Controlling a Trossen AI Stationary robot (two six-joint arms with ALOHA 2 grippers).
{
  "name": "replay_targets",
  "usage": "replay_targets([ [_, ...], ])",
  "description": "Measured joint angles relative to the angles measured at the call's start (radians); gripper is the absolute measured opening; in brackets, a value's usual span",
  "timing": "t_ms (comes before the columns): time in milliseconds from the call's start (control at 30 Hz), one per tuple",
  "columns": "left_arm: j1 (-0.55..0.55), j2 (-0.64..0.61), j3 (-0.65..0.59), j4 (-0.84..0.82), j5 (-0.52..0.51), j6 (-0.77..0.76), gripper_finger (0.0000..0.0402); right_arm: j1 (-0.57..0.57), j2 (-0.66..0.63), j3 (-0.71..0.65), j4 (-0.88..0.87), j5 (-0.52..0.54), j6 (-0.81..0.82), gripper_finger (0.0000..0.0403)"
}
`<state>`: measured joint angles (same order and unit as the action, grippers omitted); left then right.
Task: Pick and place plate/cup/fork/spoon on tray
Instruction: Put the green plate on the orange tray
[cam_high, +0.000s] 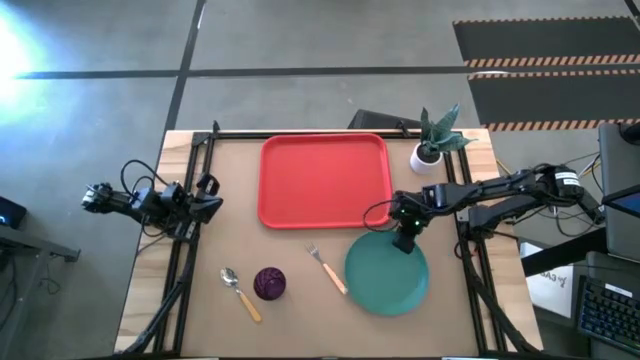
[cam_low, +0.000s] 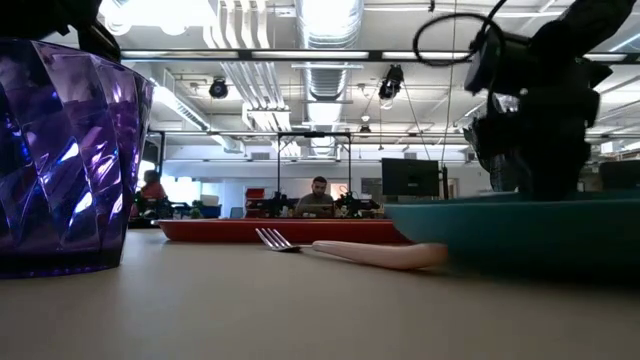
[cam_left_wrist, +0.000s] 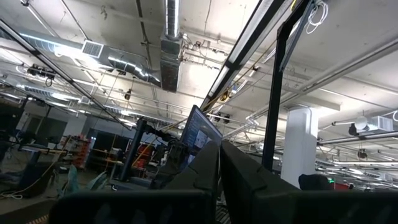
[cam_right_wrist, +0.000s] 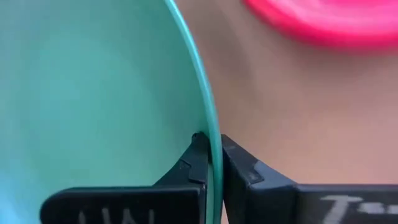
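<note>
My right gripper (cam_right_wrist: 214, 163) pinches the rim of the round teal-green plate (cam_high: 386, 277).

Its fingers are nearly closed, one each side of the rim. The plate lies just beside the large red plastic tray (cam_high: 323, 180), with the wooden-handled fork (cam_high: 327, 269) touching it. My left gripper (cam_high: 207, 203) waits at the table's left edge, fingers pressed together.

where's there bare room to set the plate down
The tray is bare all over. Bare table also lies left of it, above the spoon and cup. It is crowded along the near edge: spoon, cup, fork and plate, whose rim the right gripper pinches. The plant stands just off the tray's far right corner.
</note>
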<state>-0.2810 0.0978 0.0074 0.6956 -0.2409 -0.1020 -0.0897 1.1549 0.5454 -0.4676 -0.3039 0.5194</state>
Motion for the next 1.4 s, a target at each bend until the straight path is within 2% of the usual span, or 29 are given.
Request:
replay_targets([
  [300, 0.0, 0.0, 0.0, 0.0, 0.0, 0.0, 0.0, 0.041, -0.168, -0.002, 0.297, 0.09, 0.126, 0.0008],
  [367, 0.0, 0.0, 0.0, 0.0, 0.0, 0.0, 0.0, 0.042, -0.206, -0.002, 0.311, 0.155, 0.132, 0.0008],
  [500, 0.0, 0.0, 0.0, -0.001, 0.0, 0.002, 0.0, 0.034, -0.265, 0.001, 0.329, 0.381, 0.119, 0.0008],
  [633, 0.0, 0.0, 0.0, 0.0, 0.0, 0.002, 0.0, -0.008, -0.263, 0.014, 0.347, 0.465, 0.084, 0.0008],
  [833, 0.0, 0.0, 0.0, -0.001, 0.0, 0.003, 0.0, -0.109, -0.177, 0.104, 0.409, 0.455, 0.043, 0.0008],
  [1000, 0.0, 0.0, 0.0, -0.003, 0.0, 0.003, 0.0, -0.191, -0.036, 0.237, 0.417, 0.37, -0.035, 0.0008],
  [1233, 0.0, 0.0, 0.0, -0.002, 0.0, 0.002, 0.0, -0.277, 0.188, 0.399, 0.172, 0.337, -0.131, 0.0008],
  [1400, 0.0, 0.0, 0.0, -0.002, 0.001, 0.002, 0.0, -0.316, 0.322, 0.464, 0.189, 0.321, -0.15, 0.0008],
])
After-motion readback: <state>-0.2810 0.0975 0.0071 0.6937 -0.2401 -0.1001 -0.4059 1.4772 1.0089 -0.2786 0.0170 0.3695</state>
